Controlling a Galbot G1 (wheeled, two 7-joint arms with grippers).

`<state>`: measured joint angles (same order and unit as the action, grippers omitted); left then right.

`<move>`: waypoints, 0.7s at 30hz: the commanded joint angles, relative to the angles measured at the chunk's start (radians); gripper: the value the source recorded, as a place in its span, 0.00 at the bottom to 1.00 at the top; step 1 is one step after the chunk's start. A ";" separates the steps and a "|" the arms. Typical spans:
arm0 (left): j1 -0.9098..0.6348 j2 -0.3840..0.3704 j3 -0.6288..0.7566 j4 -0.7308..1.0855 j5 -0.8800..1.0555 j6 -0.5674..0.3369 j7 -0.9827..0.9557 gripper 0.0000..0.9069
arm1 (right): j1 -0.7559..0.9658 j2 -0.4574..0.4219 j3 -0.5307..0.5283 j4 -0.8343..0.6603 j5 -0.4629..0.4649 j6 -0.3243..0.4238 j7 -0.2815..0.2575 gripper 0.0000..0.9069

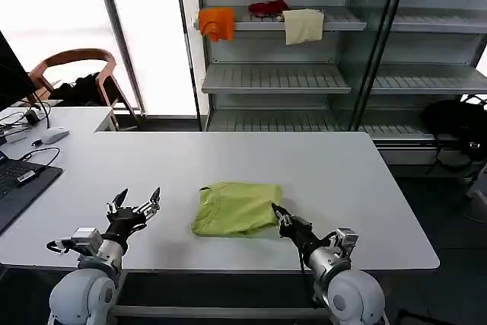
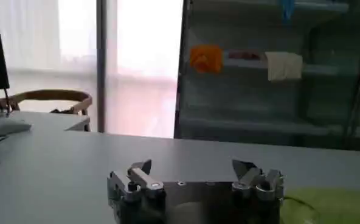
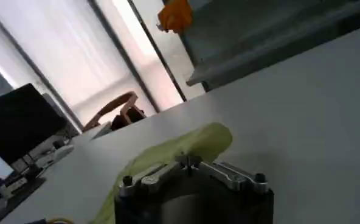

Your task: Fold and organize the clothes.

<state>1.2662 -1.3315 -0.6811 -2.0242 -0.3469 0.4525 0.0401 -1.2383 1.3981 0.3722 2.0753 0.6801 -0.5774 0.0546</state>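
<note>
While left arm idle, right gripper (image 1: 276, 211) at T-shirt (image 1: 234, 207)

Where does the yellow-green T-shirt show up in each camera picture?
Head view: T-shirt folded mid-table, right gripper at its corner.
Left wrist view: a green sliver beside the open left gripper.
Right wrist view: T-shirt just beyond the fingers.
Shared landmark: orange cloth on the shelf.
</note>
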 commanded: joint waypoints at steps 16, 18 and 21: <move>-0.010 0.012 0.004 0.041 -0.003 -0.008 0.002 1.00 | -0.008 -0.029 0.052 -0.016 -0.013 -0.002 0.013 0.00; -0.007 0.013 0.003 0.042 -0.003 -0.010 0.002 1.00 | -0.010 -0.032 0.066 -0.018 -0.015 -0.002 0.007 0.00; -0.004 0.013 0.005 0.044 -0.001 -0.010 0.002 1.00 | -0.012 -0.040 0.080 -0.024 -0.016 -0.002 0.002 0.00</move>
<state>1.2596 -1.3188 -0.6775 -1.9861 -0.3494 0.4426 0.0417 -1.2468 1.3710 0.4131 2.0569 0.6679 -0.5792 0.0627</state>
